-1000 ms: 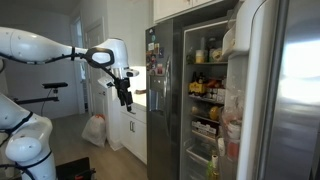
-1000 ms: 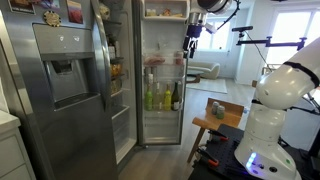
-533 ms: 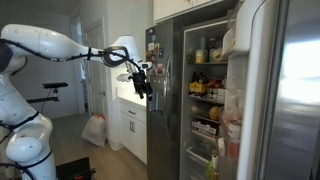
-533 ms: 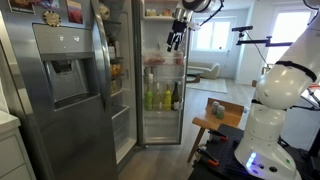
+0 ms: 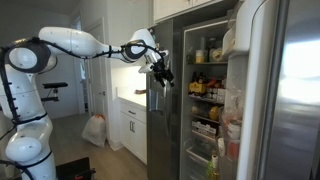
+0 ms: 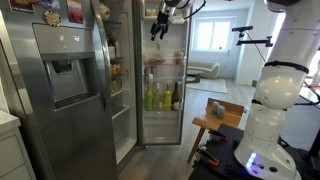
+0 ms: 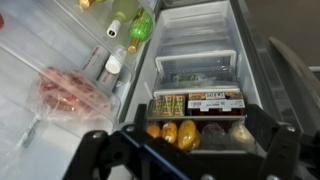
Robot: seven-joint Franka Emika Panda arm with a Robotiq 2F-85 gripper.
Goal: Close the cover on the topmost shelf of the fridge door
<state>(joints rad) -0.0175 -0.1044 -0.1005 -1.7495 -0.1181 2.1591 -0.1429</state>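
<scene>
The fridge door point(image 6: 163, 110) stands open, its white inner face lined with shelves of bottles; in an exterior view its steel outer face point(image 5: 285, 90) fills the right. The topmost shelf point(image 6: 166, 12) is at the door's upper end and also shows in an exterior view point(image 5: 229, 40); its cover is too small to make out. My gripper point(image 6: 157, 24) is open and empty, held high in front of the door's upper part, and also shows in an exterior view point(image 5: 161, 70). In the wrist view its dark fingers point(image 7: 190, 160) spread wide before white compartments holding packages and oranges point(image 7: 180, 132).
The other fridge door with a dispenser point(image 6: 65, 75) is shut. Bottles point(image 7: 135, 28) and a red wrapped pack point(image 7: 68, 92) lie at the left of the wrist view. A small wooden table point(image 6: 218, 118) stands by the robot base point(image 6: 265, 130). A white bag point(image 5: 93, 130) lies on the floor.
The arm has swung toward the fridge and upward, bringing the gripper from open room to just in front of the upper part of the open door. The gripper stays open.
</scene>
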